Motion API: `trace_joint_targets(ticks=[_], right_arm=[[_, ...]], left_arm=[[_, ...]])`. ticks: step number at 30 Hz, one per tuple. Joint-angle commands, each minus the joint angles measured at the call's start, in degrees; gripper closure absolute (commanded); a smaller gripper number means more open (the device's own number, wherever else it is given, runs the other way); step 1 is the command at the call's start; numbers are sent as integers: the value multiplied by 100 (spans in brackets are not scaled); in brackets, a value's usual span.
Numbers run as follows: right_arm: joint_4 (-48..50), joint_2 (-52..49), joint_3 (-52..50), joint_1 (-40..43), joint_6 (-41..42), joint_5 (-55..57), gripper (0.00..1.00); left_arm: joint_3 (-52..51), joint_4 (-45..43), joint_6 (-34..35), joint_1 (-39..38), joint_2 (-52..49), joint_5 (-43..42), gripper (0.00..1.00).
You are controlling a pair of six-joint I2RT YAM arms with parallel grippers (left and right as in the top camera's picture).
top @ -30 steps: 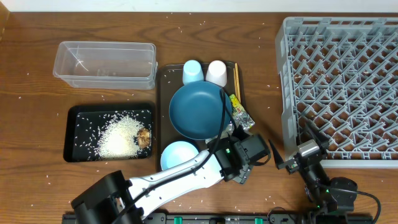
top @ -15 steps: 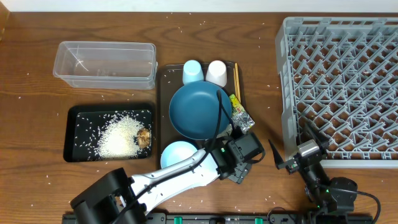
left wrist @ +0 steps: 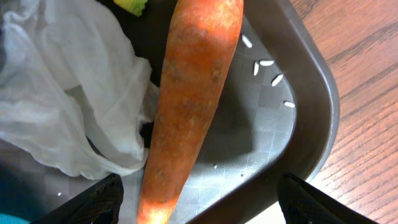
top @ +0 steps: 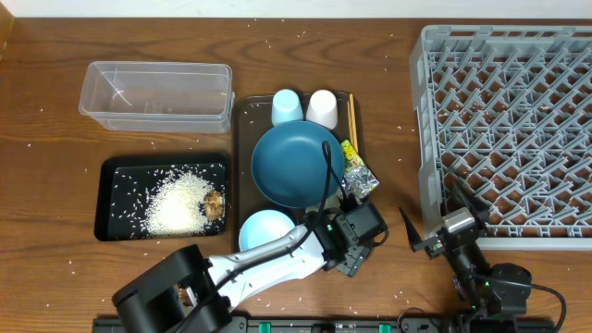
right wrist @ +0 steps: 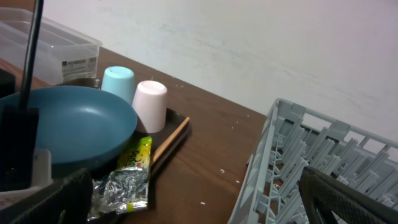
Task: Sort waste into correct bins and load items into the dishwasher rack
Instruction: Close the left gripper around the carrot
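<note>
The left pincer [left wrist: 199, 204] is open wide and holds nothing. In the left wrist view its two dark tips sit at the bottom corners of the frame. The orange carrot [left wrist: 193, 106] lies between them, running from the top of the frame down to the bottom, and I cannot tell if the tips touch it. A crumpled white tissue [left wrist: 62, 106] lies against the carrot on the left of the frame. Both rest in a corner of the brown tray [left wrist: 311, 93], and a few white rice grains [left wrist: 264, 64] lie there too, at the upper right.

From overhead, this corner is the lower right one of the brown tray. Just above it lie the snack wrappers [top: 356, 171]. The dark-blue plate [top: 291, 166] is in the middle of the tray, with the pale-blue bowl [top: 264, 229] below it. The pale-blue cup [top: 287, 106] and the white cup [top: 322, 108] stand upside down at the top. The chopsticks [top: 351, 116] lie along the right edge.

The right pincer [right wrist: 196, 205] is open wide too, with nothing in it. It hangs near the lower left corner of the grey rack [top: 504, 129].

At the left of the frame, the black tray [top: 106, 199] holds a heap of rice [top: 176, 203] and a brown lump [top: 215, 203]. The clear tub [top: 157, 67] sits above it on the tabletop [top: 388, 74].
</note>
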State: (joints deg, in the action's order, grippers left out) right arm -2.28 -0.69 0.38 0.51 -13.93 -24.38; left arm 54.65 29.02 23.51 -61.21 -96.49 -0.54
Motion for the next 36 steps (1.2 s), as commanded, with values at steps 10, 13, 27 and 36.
trace_joint_targets(ticks=[10, 13, 27, 36], right_arm=[[-24, 20, -7, 59, -50, 57, 1], [-24, 20, -7, 59, -48, 57, 1], [-24, 20, -7, 59, -50, 57, 1], [-24, 20, -7, 59, -50, 57, 1]], left_arm=[[-50, -90, -122, 20, -286, -13, 30], [-50, -90, -118, 20, -286, -11, 34], [-50, -175, -33, 20, -286, 358, 45], [-68, -210, -33, 20, -286, 361, 54]])
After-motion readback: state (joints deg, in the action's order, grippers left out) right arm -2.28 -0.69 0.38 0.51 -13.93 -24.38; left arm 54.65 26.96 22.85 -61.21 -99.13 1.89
